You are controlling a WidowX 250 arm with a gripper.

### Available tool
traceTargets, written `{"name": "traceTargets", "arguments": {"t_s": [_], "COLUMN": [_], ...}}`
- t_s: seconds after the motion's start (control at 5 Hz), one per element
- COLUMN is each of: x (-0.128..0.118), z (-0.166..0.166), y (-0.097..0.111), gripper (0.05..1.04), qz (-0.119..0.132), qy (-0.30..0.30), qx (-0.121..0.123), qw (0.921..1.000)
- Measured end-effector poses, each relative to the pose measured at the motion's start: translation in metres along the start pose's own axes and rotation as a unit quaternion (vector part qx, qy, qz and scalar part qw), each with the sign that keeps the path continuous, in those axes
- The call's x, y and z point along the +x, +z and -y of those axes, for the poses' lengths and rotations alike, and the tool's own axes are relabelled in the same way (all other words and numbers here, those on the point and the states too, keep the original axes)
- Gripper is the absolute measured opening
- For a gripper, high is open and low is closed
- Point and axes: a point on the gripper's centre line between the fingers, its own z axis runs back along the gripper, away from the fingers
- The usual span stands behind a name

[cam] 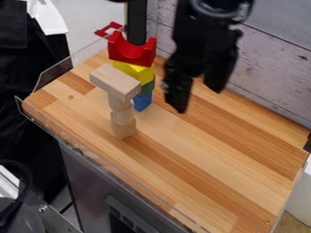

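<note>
Hanging gripper (197, 101) near stacked blocks (141, 73)

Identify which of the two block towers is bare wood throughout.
The front tower, capped by a long block: its visible blocks are plain wood, while the rear tower shows blue, green, yellow and red.

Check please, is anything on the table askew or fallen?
The pale tower looks slightly askew: its blocks do not line up neatly, and the long top block juts out past them. Nothing looks fallen.
</note>
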Motion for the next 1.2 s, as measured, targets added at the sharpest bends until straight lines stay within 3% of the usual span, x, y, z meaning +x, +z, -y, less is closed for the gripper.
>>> {"name": "traceTargets", "arguments": {"t_s": [0.4, 0.8, 1.2], "x": [0.032, 0.07, 0.085], "z": [-0.011, -0.03, -0.04], "y": [0.005, 0.008, -0.005], "gripper": [0.999, 0.999, 0.999], "qz": [0.004, 0.002, -0.02], "qy": [0.023, 0.07, 0.095], "qx": [0.016, -0.005, 0.003], "qw": [0.9996, 0.9975, 0.9953]}}
